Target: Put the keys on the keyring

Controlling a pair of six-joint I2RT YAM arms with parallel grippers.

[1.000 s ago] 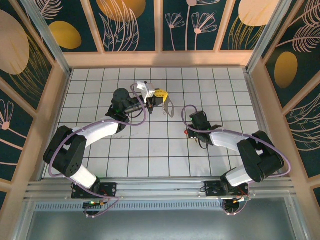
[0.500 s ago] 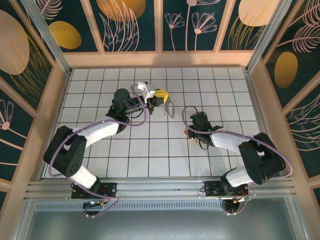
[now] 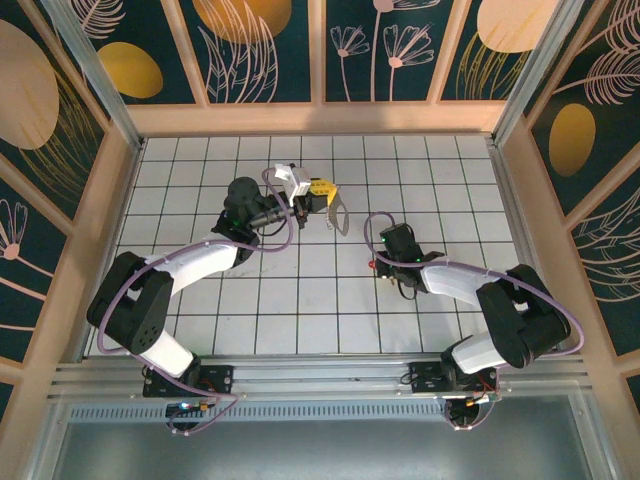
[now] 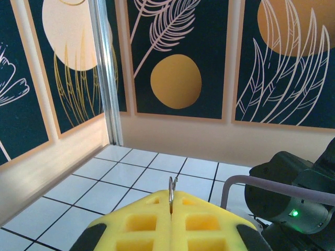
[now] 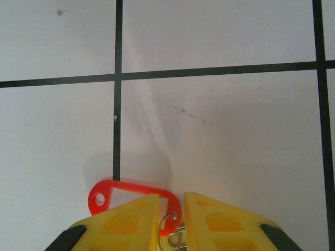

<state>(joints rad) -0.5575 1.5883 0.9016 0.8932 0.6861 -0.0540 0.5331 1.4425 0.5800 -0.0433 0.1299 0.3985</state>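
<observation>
Fingers of the left gripper pinch the keyring upright. The right gripper is almost closed about the metal end of the keys, on the table near the keyring, to its right, though I cannot confirm a firm grip. This looks like the pickup step, with lifting and threading next; there is one keyring and one red-headed key piece.
</observation>
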